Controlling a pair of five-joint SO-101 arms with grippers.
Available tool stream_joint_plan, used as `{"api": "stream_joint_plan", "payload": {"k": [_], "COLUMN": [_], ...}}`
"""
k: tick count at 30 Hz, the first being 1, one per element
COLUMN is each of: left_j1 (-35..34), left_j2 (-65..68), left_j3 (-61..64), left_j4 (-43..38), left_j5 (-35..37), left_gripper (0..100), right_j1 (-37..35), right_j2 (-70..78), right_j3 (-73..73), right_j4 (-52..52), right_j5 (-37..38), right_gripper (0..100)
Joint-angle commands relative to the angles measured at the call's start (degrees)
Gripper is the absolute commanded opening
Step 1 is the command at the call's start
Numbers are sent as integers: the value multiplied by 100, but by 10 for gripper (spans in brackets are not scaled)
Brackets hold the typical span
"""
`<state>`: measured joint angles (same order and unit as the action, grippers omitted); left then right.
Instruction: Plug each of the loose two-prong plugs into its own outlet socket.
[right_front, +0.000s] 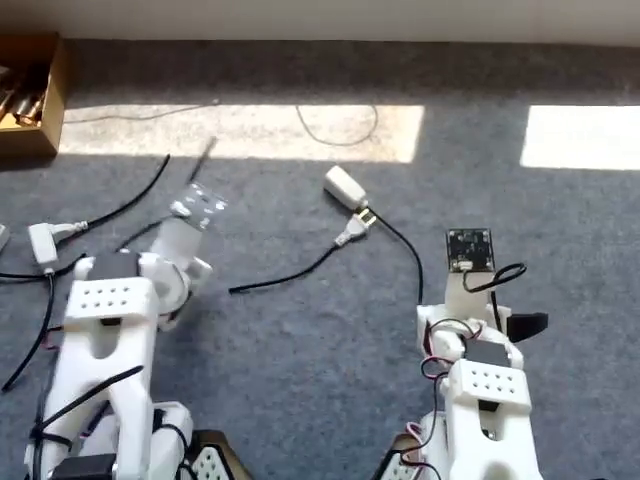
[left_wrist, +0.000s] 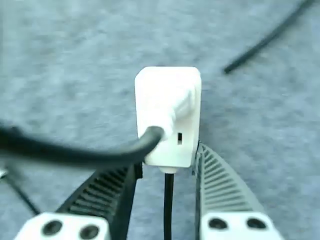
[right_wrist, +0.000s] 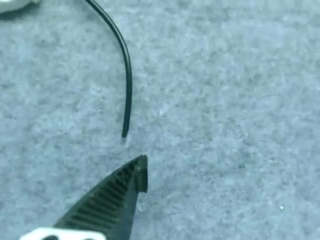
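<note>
Now your left hand (left_wrist: 167, 160) clamps the white socket (left_wrist: 167, 95), probably to steady it while the plug (left_wrist: 181, 106) sits seated; your right hand (right_wrist: 136, 172) is open and empty.

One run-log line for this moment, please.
left gripper: holds socket, plug in | right gripper: open, near cord end | other plug: loose
</note>
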<state>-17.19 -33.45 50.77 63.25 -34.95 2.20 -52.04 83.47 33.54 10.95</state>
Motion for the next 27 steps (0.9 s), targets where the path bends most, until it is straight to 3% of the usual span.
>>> {"api": "stream_joint_plan", "payload": {"k": [1, 5, 10, 14, 19, 27], "left_j1": [-1684, -3327, -4690, -4910, -4611, -4435], "left_j2": [-119, 48, 1490, 3433, 5059, 5191], "left_j3": [-919, -1534, -2220, -3319, -4655, -5323], "left_j4": [-70, -149, -1530, -1565, -176, 492], "left_j5": [-624, -1380, -1565, -1591, -2040, -1793], "left_gripper": [4, 4, 4, 4, 18, 405], "right_j1": [4, 4, 4, 4, -145, -198], "right_j2": [-101, -101, -101, -101, -101, -101], "right_j3": [22, 13, 13, 13, 48, 48], "right_j4": [-92, -92, -92, -92, -92, -92], "right_j5": [-9, -9, -9, -9, -9, -9], "right_gripper": [593, 593, 593, 593, 593, 593]}}
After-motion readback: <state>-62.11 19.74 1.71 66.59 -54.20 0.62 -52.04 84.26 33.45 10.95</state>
